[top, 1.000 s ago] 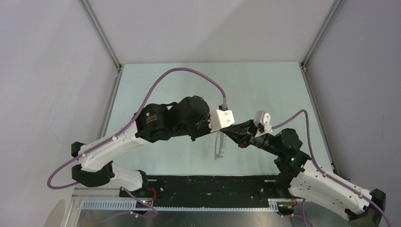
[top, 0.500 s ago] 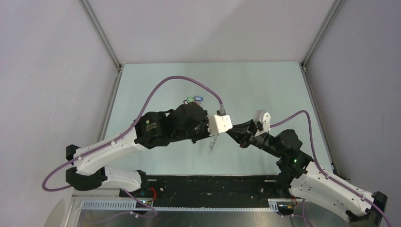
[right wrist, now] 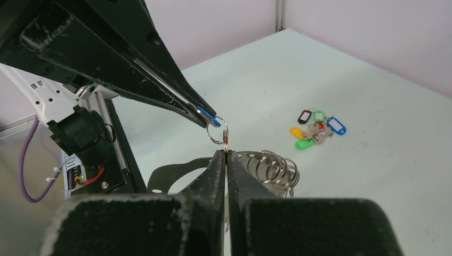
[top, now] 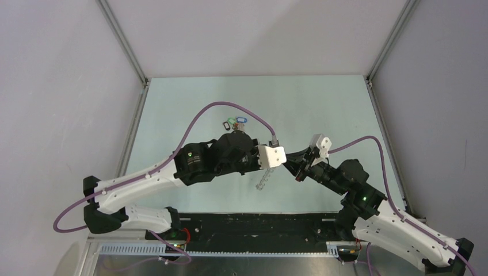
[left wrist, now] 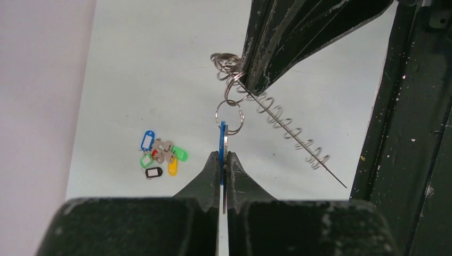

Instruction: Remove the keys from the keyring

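My left gripper (left wrist: 223, 154) is shut on a blue key (left wrist: 223, 140), seen edge-on, with a small metal ring (left wrist: 229, 114) at its top. That ring joins the keyring (left wrist: 288, 132), a thin edge-on loop fringed with small silvery rings. My right gripper (right wrist: 226, 152) is shut on the keyring's edge (right wrist: 225, 143), its rings (right wrist: 274, 166) bunched beside the right finger. The left gripper's tips with the blue key (right wrist: 209, 116) sit just above the right gripper. In the top view the keyring (top: 263, 181) hangs tilted between both grippers above the table.
A loose cluster of coloured key tags (top: 234, 123) lies on the pale green table (top: 322, 109) beyond the arms; it also shows in the left wrist view (left wrist: 160, 157) and the right wrist view (right wrist: 317, 128). Grey walls enclose three sides. A black rail (top: 253, 224) runs along the near edge.
Both arms have moved lower and a little right, uncovering the tag cluster. The hanging keyring has swung from vertical to tilted. Both grippers stay shut.
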